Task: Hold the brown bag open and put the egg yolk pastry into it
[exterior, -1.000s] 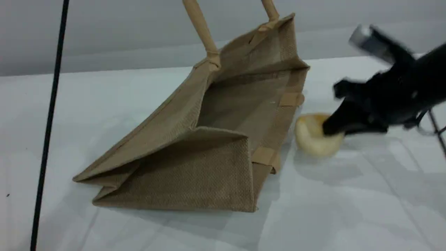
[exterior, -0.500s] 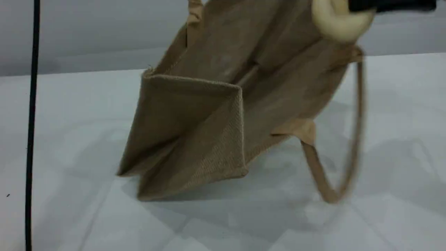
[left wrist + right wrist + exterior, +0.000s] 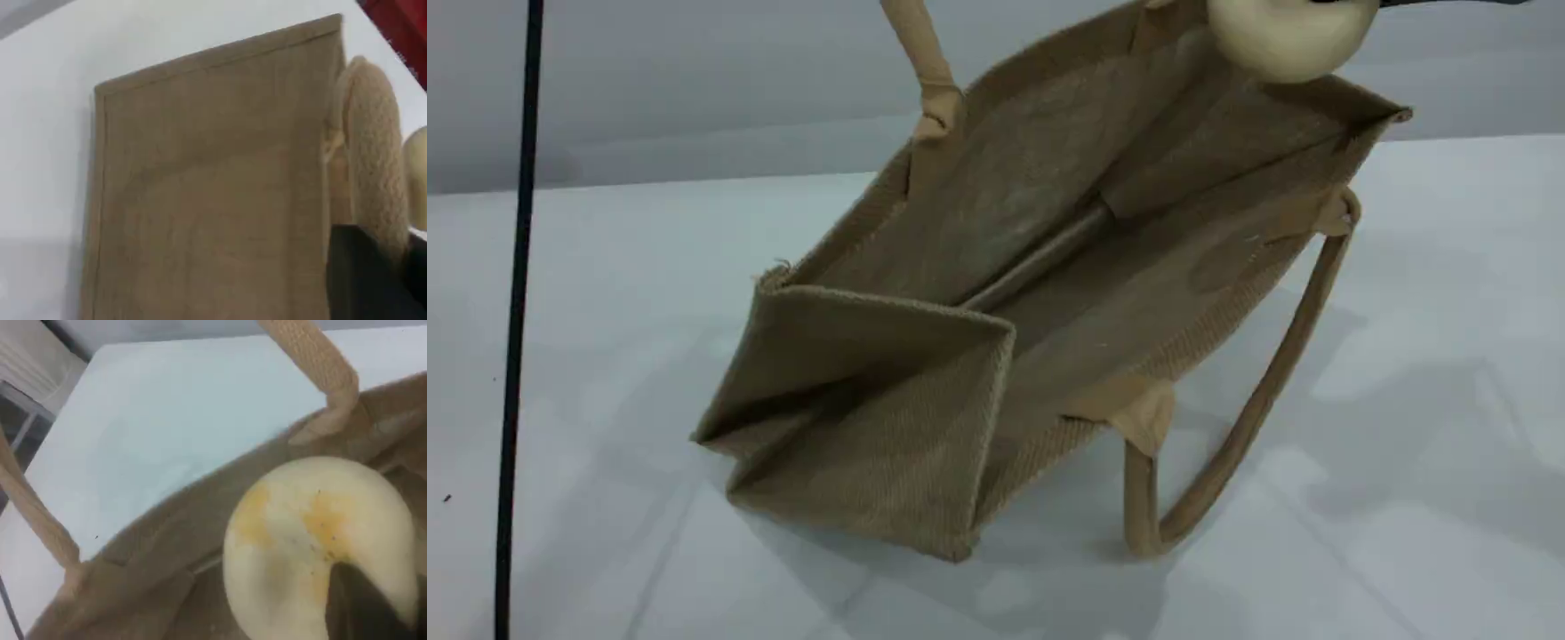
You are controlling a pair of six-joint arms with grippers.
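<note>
Left jaws: they're sitting past the top edge of the scene view, pinched shut on the upper handle (image 3: 919, 53) of the brown bag (image 3: 1049, 222). In the left wrist view one dark fingertip (image 3: 363, 280) is showing right against that rope loop.
Bag: it's hanging below the left jaws and tilting, its lower end resting on the counter (image 3: 1405, 444). The mouth is gaping wide and facing up toward the right jaws.
Bag wall: the left wrist view is looking straight down one flat woven side panel beneath the left jaws.
Right jaws: they're closed on the egg yolk pastry (image 3: 1285, 36) and carrying it. In the right wrist view a dark fingertip (image 3: 367, 607) is biting into the pastry's near edge.
Pastry: it's riding between the right jaws, off the counter, its yellow-orange patch facing the wrist camera. It's hovering at the bag's far rim with brown lining spreading beneath it. Whether it's brushing the fabric, I can't tell.
Other loop: the loose handle (image 3: 1227, 444) is dangling from the bag's near rim, well below both sets of jaws, its bend reaching down to the counter.
Off to the side: a black cable (image 3: 516, 311) is running down the scene view, well clear of both jaws, out on the left jaws' side.
</note>
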